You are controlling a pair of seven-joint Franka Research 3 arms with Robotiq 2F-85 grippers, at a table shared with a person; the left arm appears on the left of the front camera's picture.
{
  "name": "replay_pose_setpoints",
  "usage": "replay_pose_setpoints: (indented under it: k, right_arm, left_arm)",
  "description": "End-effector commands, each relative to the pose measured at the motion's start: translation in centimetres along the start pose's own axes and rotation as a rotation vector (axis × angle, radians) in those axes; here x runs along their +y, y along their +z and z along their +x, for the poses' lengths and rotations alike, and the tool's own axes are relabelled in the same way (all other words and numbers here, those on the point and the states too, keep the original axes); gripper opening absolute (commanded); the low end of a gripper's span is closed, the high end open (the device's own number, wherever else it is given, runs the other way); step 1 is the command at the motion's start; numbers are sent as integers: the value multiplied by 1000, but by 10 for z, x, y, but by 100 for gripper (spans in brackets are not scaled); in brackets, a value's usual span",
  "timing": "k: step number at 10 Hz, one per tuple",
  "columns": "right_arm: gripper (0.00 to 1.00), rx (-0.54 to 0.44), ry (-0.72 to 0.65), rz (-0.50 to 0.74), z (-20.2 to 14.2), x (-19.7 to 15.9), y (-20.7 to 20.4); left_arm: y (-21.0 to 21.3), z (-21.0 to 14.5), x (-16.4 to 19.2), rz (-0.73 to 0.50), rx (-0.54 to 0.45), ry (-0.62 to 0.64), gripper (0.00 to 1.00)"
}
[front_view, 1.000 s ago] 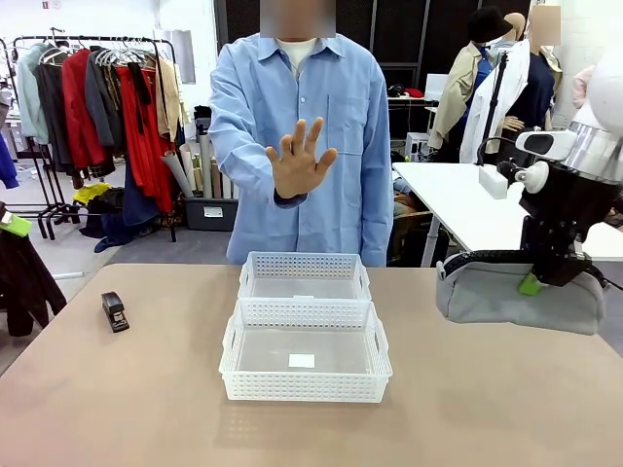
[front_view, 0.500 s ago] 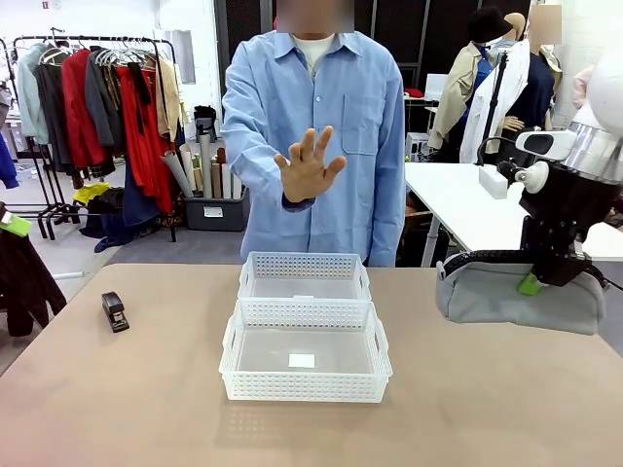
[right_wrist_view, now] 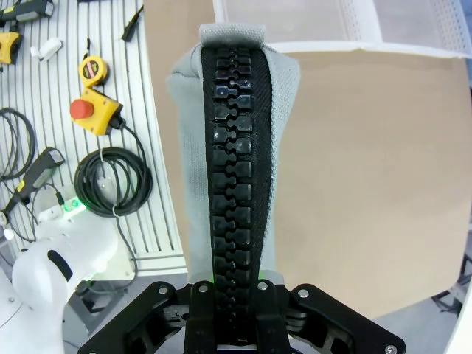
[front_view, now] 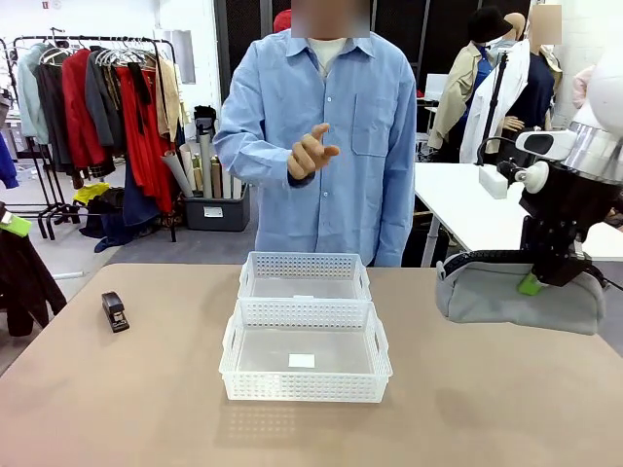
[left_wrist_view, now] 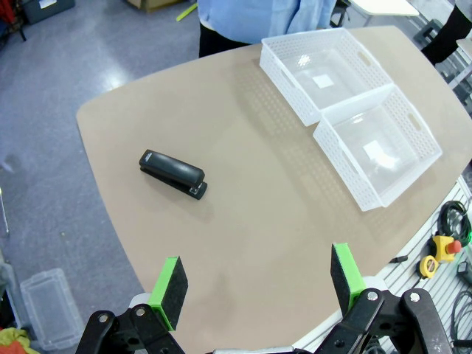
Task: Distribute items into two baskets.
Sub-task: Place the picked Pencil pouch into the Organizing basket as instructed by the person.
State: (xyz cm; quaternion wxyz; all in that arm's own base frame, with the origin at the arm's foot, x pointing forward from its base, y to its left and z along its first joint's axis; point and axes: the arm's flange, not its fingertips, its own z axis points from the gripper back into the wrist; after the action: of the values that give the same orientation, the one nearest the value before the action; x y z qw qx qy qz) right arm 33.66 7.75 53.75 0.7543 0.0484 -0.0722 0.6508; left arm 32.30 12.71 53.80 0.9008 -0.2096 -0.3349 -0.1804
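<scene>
The stapler (front_view: 115,311) lies on the left of the table (front_view: 146,409). My left pincer (left_wrist_view: 257,284) hangs over that side, fingers wide apart and holding nothing. Two white baskets (front_view: 305,386) touch end to end in the middle. On the right, my right pincer (front_view: 541,280) is clamped on the pouch.

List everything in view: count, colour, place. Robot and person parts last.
table: 1, tan, foreground.
near basket: 1, white, table centre.
far basket: 1, white, directly behind it.
stapler: 1, black, table's left.
pouch: 1, grey, black zipper, held above table's right.
clothes rack: 1, mixed colours, background left.
person: 1, blue shirt, far side.
left hand: 1, black, green pads, open above table.
right hand: 1, black, shut on pouch.
</scene>
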Motion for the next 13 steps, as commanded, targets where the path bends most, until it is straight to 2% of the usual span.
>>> replay_pose_setpoints:
  k: [1, 13]
  right_arm:
    - [0, -2, -5, -8, 2, -1, 4]
    - [0, -2, -5, -8, 2, -1, 4]
  left_arm:
    - [1, 0, -1, -4, -3, -2, 100]
    - [1, 0, -1, -4, -3, -2, 100]
